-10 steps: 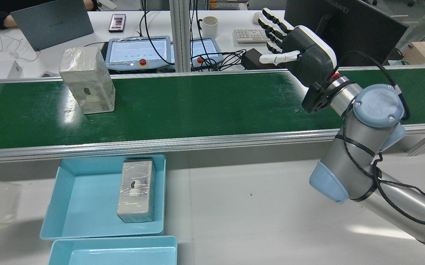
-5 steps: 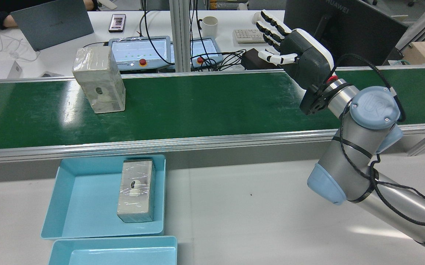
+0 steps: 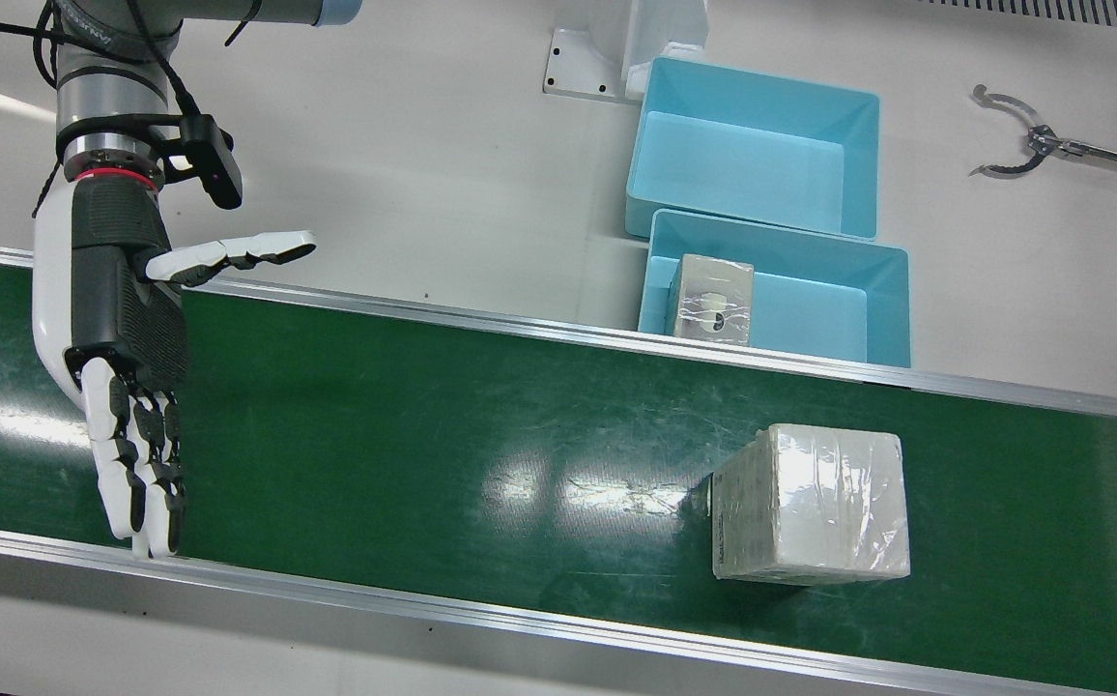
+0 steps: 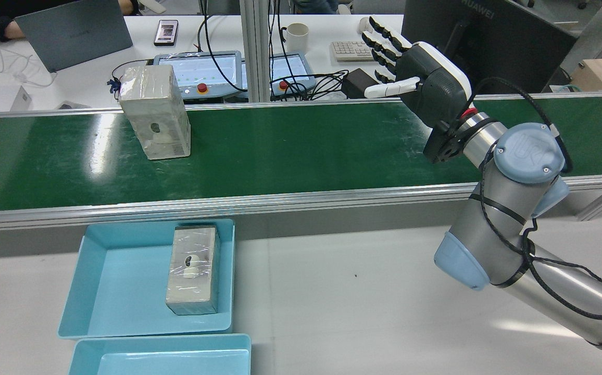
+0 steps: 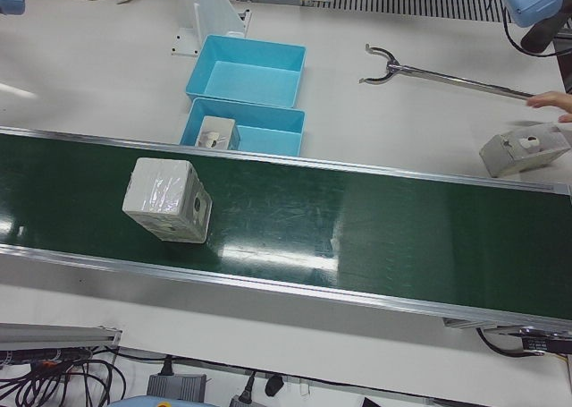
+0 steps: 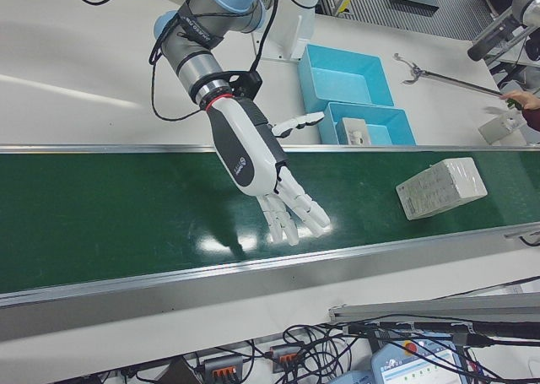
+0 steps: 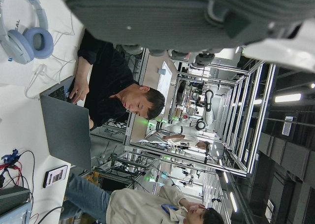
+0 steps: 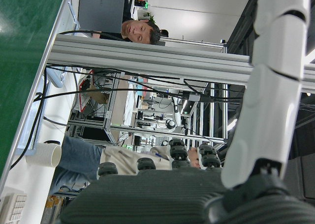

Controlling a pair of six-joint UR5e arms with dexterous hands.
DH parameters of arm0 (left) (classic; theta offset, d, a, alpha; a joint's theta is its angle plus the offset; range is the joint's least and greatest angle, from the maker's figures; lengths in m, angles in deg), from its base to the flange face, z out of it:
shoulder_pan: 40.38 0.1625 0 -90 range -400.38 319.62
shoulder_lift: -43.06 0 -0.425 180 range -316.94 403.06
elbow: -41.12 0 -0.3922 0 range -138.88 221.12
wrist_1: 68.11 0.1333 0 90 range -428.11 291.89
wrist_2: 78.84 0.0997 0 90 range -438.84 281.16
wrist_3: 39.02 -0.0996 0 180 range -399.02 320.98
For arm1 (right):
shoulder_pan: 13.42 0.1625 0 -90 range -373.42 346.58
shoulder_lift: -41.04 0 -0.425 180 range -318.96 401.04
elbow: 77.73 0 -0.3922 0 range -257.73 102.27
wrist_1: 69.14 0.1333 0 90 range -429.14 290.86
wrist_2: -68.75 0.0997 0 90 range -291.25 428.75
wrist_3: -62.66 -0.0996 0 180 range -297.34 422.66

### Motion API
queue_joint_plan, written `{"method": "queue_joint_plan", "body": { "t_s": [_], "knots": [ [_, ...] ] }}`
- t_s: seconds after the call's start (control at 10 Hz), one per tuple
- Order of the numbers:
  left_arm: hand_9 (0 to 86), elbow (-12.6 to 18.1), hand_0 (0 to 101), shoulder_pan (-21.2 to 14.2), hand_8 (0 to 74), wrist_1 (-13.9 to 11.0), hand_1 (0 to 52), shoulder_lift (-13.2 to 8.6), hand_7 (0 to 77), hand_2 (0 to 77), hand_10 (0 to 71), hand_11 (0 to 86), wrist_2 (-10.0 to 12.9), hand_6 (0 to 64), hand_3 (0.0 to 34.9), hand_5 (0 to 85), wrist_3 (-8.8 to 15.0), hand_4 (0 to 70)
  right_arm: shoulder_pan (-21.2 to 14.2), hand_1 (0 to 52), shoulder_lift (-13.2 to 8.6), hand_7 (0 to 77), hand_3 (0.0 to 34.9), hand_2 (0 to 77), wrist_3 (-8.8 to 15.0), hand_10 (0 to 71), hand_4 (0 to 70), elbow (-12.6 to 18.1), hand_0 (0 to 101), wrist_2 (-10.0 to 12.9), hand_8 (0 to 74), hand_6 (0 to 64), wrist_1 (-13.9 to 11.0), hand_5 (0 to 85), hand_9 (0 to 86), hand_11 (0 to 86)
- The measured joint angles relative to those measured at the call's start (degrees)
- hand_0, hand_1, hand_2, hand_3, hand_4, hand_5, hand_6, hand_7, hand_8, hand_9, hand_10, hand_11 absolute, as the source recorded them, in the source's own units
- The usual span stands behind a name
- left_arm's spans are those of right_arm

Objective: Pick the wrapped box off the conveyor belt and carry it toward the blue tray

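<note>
The wrapped box [image 4: 155,112] stands upright on the green conveyor belt [image 4: 301,140], at the left in the rear view. It also shows in the front view [image 3: 810,503], the left-front view [image 5: 167,199] and the right-front view [image 6: 441,187]. My right hand [image 4: 415,67] is open and empty above the belt's far side, well to the right of the box, palm facing it. It also shows in the front view [image 3: 124,338] and the right-front view [image 6: 261,164]. My left hand [image 7: 172,17] shows only in its own view, fingers apart, holding nothing. The blue tray [image 4: 103,291] lies before the belt.
Another wrapped box [image 4: 193,268] lies in the blue tray. A second blue tray [image 4: 160,354] sits nearer the robot. A metal grabber tool [image 3: 1032,145] lies on the white table. Another box [image 5: 523,148] sits by a person's hand. Screens and cables stand beyond the belt.
The wrapped box has ridden the belt to the right in the rear view, toward my right hand. My right hand has hardly moved and stays open.
</note>
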Motion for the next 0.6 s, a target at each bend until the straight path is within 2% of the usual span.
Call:
{"method": "queue_joint_plan", "body": {
  "t_s": [0.1,0.6],
  "knots": [
    [0.0,0.0,0,0.0,0.0,0.0,0.0,0.0,0.0,0.5,0.5,0.0,0.0,0.0,0.0,1.1,0.0,0.0,0.0,11.5,0.0,0.0,17.1,8.7,0.0,0.5,0.0,0.0,45,0.0,0.0,0.0,0.0,5.5,1.6,1.1],
    [0.0,0.0,0,0.0,0.0,0.0,0.0,0.0,0.0,0.5,0.5,0.0,0.0,0.0,0.0,1.1,0.0,0.0,0.2,11.5,0.1,0.5,17.0,10.9,0.0,0.0,0.0,0.1,45,0.0,0.0,0.0,0.0,7.1,1.6,1.6]
  ]
}}
